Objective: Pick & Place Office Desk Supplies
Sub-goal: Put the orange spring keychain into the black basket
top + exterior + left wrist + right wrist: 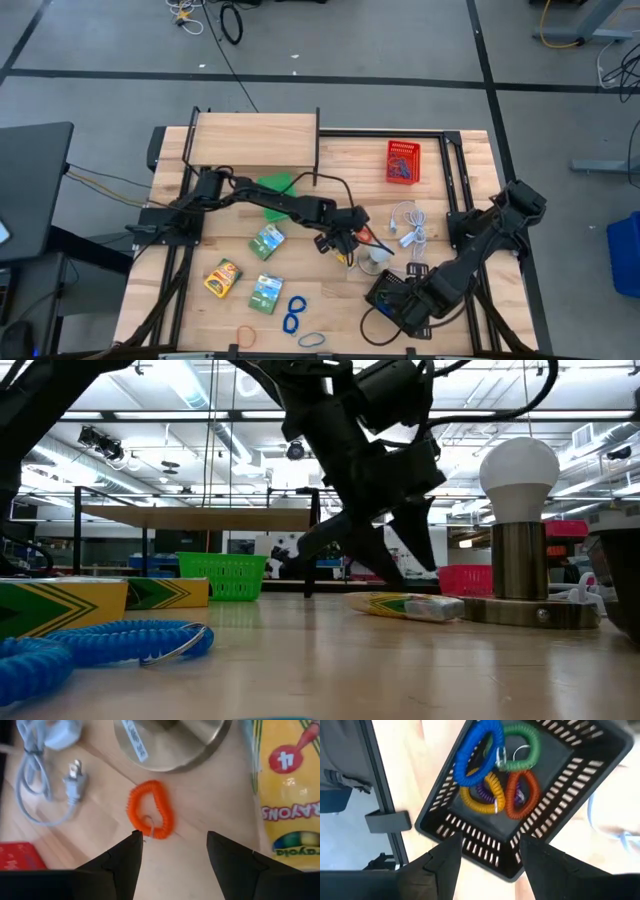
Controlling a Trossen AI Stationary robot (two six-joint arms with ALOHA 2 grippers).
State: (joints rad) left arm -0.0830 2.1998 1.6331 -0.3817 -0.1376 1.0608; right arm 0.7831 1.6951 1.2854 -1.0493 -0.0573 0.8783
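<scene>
An orange coiled loop (pixel 151 810) lies flat on the wooden table (pixel 330 310), beside the round metal base (pixel 165 740) of the white ball-shaped object (pixel 518 470). My left gripper (pixel 172 845) hovers open just above it, slanting down, its fingertips clear of the loop. A yellow crayon packet (pixel 285 795) lies next to them. My right gripper (pixel 490 850) points down, open, over the black mesh basket (pixel 570 795), which holds several loops: blue (pixel 475 755), green, yellow, orange, purple. More packets (pixel 267 241) and blue loops (pixel 293 315) lie toward the near left.
A white cord with a plug (pixel 75 785) lies beside the orange loop. A red basket (pixel 403 162) stands at the far right, a green basket (pixel 275 185) in front of the raised wooden shelf (pixel 255 138). Black frame rails run along both table sides.
</scene>
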